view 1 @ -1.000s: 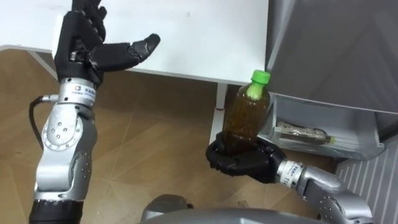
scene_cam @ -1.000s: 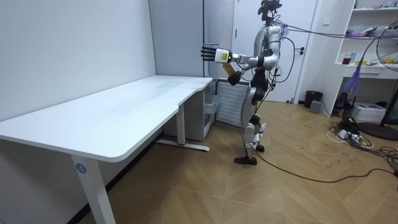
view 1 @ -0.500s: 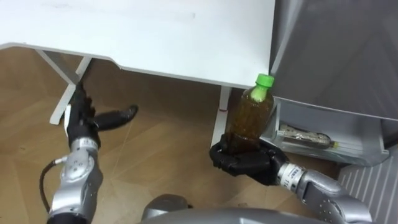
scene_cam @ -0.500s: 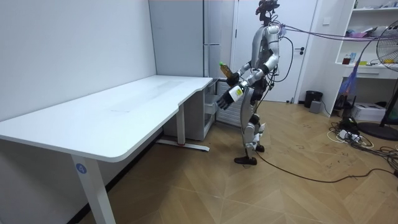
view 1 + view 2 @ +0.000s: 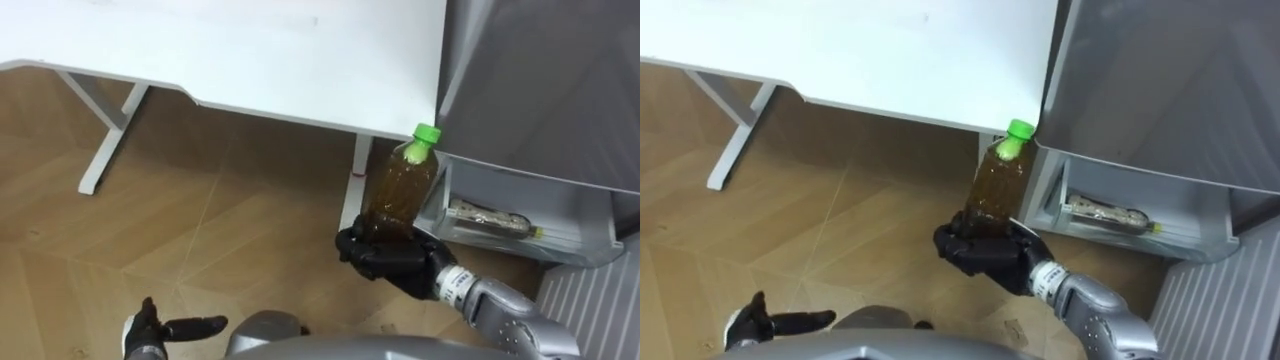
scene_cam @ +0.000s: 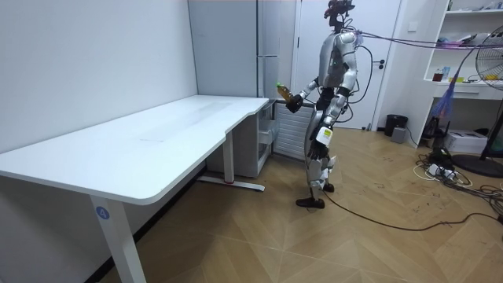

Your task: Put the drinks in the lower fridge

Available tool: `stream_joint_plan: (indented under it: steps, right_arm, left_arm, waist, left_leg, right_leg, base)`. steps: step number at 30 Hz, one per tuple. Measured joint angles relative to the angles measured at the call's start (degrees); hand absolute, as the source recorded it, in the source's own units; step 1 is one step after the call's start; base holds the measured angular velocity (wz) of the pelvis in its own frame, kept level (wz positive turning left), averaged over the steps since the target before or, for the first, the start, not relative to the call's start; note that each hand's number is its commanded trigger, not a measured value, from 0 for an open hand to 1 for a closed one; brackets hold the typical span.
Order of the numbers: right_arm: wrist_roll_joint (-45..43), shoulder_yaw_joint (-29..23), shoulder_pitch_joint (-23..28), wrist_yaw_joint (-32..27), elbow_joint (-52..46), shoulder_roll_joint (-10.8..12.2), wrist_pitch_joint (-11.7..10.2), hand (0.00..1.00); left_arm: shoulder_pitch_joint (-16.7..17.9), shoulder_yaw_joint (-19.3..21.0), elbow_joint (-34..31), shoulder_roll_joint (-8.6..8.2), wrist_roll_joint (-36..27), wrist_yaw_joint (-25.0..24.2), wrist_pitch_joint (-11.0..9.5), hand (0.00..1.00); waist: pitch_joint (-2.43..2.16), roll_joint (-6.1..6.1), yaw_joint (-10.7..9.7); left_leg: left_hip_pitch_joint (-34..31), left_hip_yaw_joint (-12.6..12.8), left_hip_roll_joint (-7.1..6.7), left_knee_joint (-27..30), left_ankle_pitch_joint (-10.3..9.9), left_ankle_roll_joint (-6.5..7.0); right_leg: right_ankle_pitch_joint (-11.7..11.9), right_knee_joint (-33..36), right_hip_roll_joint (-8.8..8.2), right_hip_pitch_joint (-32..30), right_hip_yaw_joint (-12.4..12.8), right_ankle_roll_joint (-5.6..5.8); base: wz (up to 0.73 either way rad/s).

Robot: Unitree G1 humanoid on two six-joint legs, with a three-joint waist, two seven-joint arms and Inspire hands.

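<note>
I am holding the bottle [image 5: 400, 185] upright, right hand [image 5: 392, 258] fingers [image 5: 365, 250] clenching its base, fridge shelf [image 5: 575, 212] just right

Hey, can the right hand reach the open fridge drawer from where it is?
Probably yes. The right hand, shut on the bottle, is close beside the open drawer, with nothing between them. A second bottle lies in the drawer, but room seems left.

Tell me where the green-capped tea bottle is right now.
In the left eye view the bottle stands roughly upright in the right hand, right of centre, just off the corner of the white desk and left of the open lower fridge compartment.
</note>
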Motion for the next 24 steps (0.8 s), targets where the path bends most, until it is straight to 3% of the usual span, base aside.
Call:
stream_joint_plan:
  steps: [8, 11, 16, 20, 24]
  right_arm:
    - [3.6, 0.1, -0.2, -4.1, 6.1, 0.1, -0.7, 1.0]
    - [3.9, 0.0, -0.2, -5.8, 7.5, -0.9, -0.7, 1.0]
    - [4.9, -0.6, -0.3, -6.3, 7.4, -1.4, -1.1, 1.0]
    - [8.7, -0.7, -0.3, -9.4, 8.3, -0.3, -2.6, 1.0]
    - [8.7, -3.5, -0.6, -12.1, 12.5, 1.3, -2.7, 1.0]
  left_arm:
    - [-0.3, -2.2, 3.0, -0.27, 1.8, -0.1, 0.5, 0.0]
    - [-0.3, -2.3, 3.2, -0.3, 2.6, -0.4, 1.5, 0.0]
    - [0.0, -2.3, 3.5, -0.3, 6.9, -2.5, 1.6, 0.0]
    - [-0.1, -2.2, 3.6, -0.48, 6.9, -2.3, 1.7, 0.0]
    - [0.0, -1.1, 3.6, -1.42, 6.8, -2.1, 1.7, 0.0]
  waist:
    - [0.08, 0.44, -1.5]
    - [0.43, 1.07, -2.2]
    - [0.31, 1.16, -3.0]
    - [0.01, 0.44, -3.8]
    - [-0.1, 0.23, -4.7]
  left_leg:
    - [0.1, 0.0, 0.05, 0.0, -0.1, -0.01]
    - [-0.1, 0.1, 0.03, -0.2, -0.1, 0.0]
    - [-0.1, 0.7, 0.1, -0.7, 0.0, -0.01]
    - [-0.4, 0.8, 0.02, -0.8, -0.1, -0.02]
    - [0.2, 0.8, -0.06, -1.7, -0.1, -0.04]
  right_leg:
    - [0.0, 0.0, 0.08, 0.1, -0.2, 0.0]
    - [0.0, 0.0, 0.07, 0.0, -0.1, 0.01]
    - [0.0, -0.3, 0.05, -0.4, 0.6, 0.04]
    - [0.0, -0.7, 0.02, -0.8, 0.6, 0.03]
    - [0.0, -0.6, -0.06, -0.7, 0.7, 0.04]
  base:
    - [0.0]
    - [0.0]
    - [-0.05]
    - [-0.01]
    - [-0.01]
